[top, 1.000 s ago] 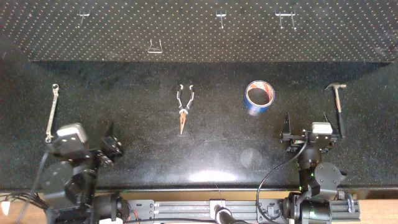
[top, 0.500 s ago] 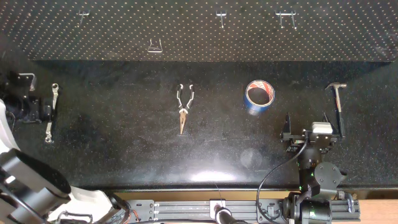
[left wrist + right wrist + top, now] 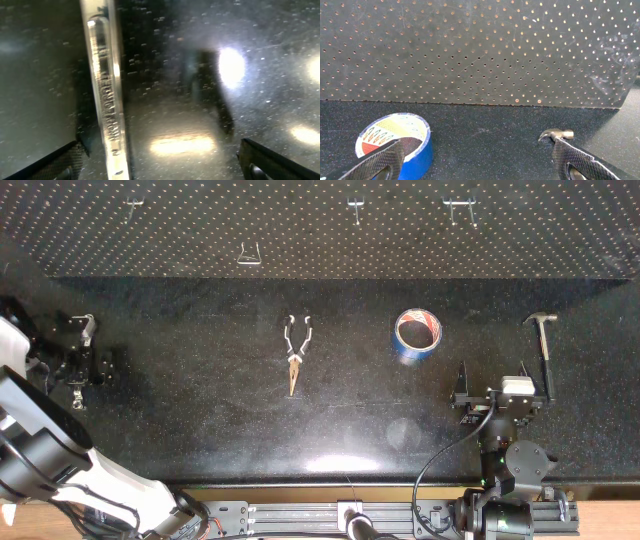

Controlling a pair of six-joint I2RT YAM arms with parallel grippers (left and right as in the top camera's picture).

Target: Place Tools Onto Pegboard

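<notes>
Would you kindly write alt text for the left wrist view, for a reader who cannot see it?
A shiny wrench lies on a dark speckled worktop, seen from close above. It sits between the open fingers of the left tool, nearer one of them. Bright light glares off the worktop.

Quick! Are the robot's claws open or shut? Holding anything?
Left gripper: open, over the wrench, not gripping it.
Right gripper: open, holding nothing.

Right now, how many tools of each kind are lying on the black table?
Wrench: 1
Pliers: 1
Tape roll: 1
Hammer: 1
Total: 4
</notes>
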